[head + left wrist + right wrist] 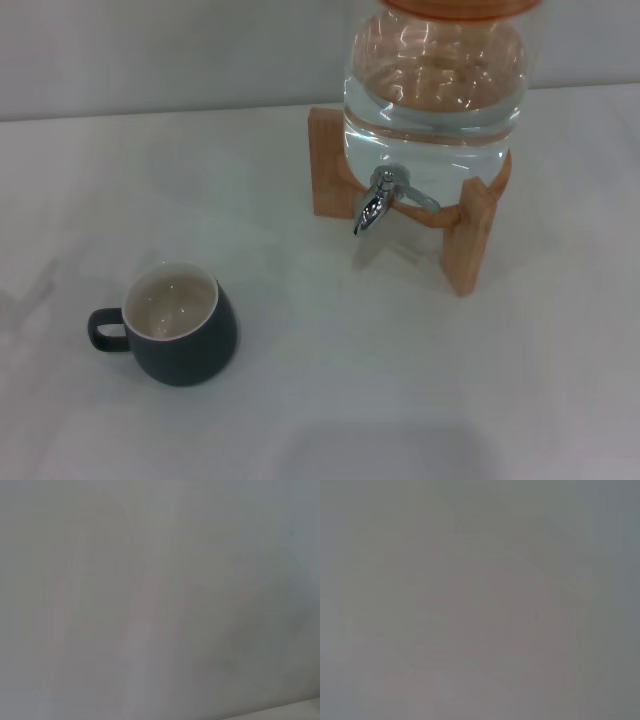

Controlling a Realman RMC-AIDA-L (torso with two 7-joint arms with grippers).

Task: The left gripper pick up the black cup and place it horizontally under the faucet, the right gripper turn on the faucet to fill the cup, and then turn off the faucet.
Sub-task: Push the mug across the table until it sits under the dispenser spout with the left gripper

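The black cup (180, 325) stands upright on the white table at the front left, cream-white inside, its loop handle pointing left. The chrome faucet (375, 203) sticks out of the lower front of a clear glass water jar (432, 85) at the back right, its spout pointing down over the bare table. The cup stands well to the left of and nearer than the faucet. Neither gripper shows in any view. Both wrist views show only a plain grey surface.
The jar rests on a wooden stand (470, 235) with legs at the left and front right. The white table (330, 400) spreads around the cup and stand. A pale wall runs behind it.
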